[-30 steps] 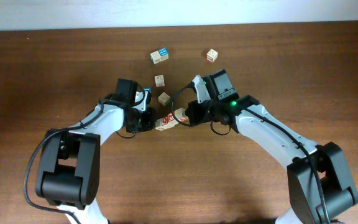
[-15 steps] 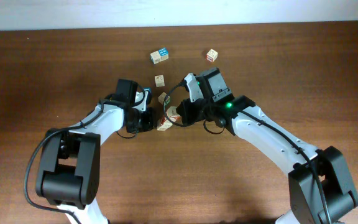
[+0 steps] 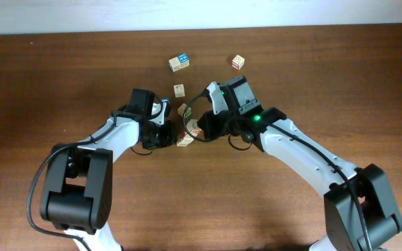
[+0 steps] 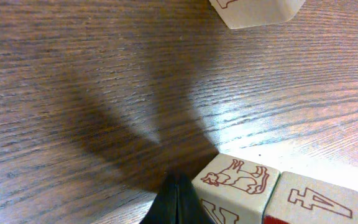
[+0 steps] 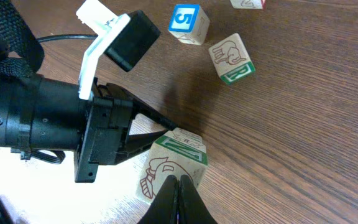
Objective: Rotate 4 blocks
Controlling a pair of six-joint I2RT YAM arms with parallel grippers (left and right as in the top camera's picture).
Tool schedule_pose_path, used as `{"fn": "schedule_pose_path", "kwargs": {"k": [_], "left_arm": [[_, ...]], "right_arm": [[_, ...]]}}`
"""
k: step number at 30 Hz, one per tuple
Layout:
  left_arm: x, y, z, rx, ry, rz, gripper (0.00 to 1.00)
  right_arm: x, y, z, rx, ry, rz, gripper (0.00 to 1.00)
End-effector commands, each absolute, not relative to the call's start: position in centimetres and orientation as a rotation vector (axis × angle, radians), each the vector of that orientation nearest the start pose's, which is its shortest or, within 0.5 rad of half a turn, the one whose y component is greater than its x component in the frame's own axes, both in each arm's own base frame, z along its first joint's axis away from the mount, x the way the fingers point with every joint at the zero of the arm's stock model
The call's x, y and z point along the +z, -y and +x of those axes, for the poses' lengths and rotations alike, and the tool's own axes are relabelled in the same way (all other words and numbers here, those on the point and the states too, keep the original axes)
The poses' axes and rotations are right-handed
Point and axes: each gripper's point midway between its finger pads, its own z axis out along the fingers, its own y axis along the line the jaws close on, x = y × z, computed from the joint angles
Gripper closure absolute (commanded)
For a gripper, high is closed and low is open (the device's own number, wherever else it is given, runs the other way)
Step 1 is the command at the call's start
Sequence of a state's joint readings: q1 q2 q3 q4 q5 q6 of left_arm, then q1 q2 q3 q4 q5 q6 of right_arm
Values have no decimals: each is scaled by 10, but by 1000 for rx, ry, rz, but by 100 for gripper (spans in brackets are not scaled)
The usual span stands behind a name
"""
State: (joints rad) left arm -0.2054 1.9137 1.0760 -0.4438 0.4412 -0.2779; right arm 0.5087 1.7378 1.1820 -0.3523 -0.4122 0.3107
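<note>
Left wrist view: left gripper (image 4: 178,198), fingers pressed together into one dark tip and holding nothing, sits at the corner of a block with a red animal outline (image 4: 236,177). This touches a block with a red "4 (image 4: 319,200)" on the wooden table (image 4: 73,74). Right wrist view: right gripper (image 5: 179,196), fingers likewise together and empty, meets a green-topped block (image 5: 174,160), which the left gripper's tip also touches. Whether it is one of the former pair cannot be told. Just beyond lie an elephant block (image 5: 230,59) and a blue "5" block (image 5: 188,22). Overhead view: both grippers meet at mid-table over these blocks. A blue-faced block (image 3: 179,63) and a red-marked block (image 3: 237,62) lie well apart toward the far edge.
</note>
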Motion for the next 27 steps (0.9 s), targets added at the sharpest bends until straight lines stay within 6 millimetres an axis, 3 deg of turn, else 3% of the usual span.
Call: {"fn": "schedule_pose_path", "kwargs": {"k": [1,11,13,16,17,18,21,27], "left_arm": [[12,183,350,-946,-2859,65,100],[12,181,350,-940,-2858,61,100],[14,167,360,-921,-2841,8,100],[32,115,399,-853,-2771,-167,100],[38,107,404,-844,-2756,-168,100],[48,94,412,-818,-2731,-183,100],[64,77,421,-701,-2691,-197,100],[99,65,427,-593,-2604,-162,100]], "right_arm": [[91,-298,329,851,-2599,-527,96],[88,-296,330,819,-2608,-523,96],[87,-296,329,818,-2611,-524,96],[87,-296,329,818,-2611,-524,96],[88,-296,329,819,-2609,-524,95],[90,-297,331,820,-2604,-525,88],[107,-301,337,819,-2582,-544,76],[125,-306,344,825,-2550,-556,75]]}}
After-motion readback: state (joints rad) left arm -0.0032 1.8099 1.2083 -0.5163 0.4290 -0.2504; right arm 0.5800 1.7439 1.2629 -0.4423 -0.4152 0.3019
